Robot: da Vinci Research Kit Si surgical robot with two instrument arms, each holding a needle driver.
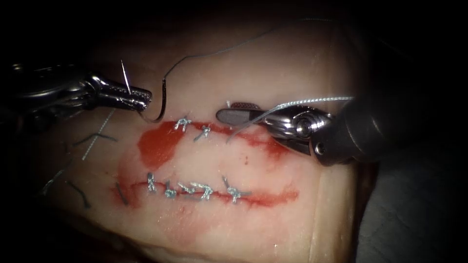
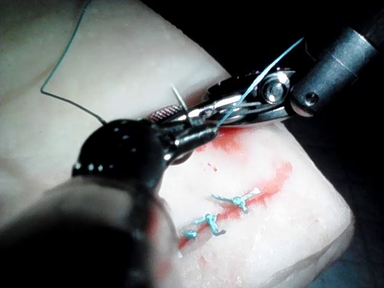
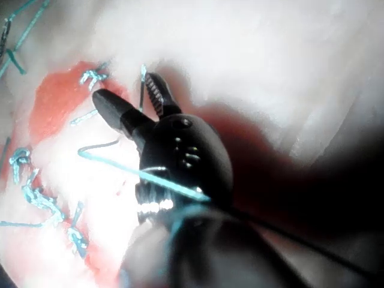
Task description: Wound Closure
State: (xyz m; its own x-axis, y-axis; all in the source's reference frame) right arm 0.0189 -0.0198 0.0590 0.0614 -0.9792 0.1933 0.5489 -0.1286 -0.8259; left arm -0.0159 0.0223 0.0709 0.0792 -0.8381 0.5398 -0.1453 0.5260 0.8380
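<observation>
My left tool (image 1: pixel 141 101) hangs over the tissue (image 1: pixel 273 63) just left of the upper cut (image 1: pixel 229 130), jaws shut on the curved needle (image 1: pixel 162 104). The needle is clear of the tissue; its tip points up past the jaws, and its curve hangs to their right. Thread (image 1: pixel 214 52) runs from the needle's tail up and away to the right. My right tool (image 1: pixel 229 110) lies over the upper cut right of its two stitches (image 1: pixel 183 123), jaws open and holding nothing. A strand of thread (image 1: pixel 302 102) is draped across its wrist, as the right wrist view also shows (image 3: pixel 138 173).
A lower cut (image 1: pixel 273 197) carries several knotted stitches (image 1: pixel 202 190). Red fluid (image 1: pixel 158 143) pools at the upper cut's left end. Cut ends of thread (image 1: pixel 92 139) lie on the tissue at the left. The tissue's edge falls away at the right.
</observation>
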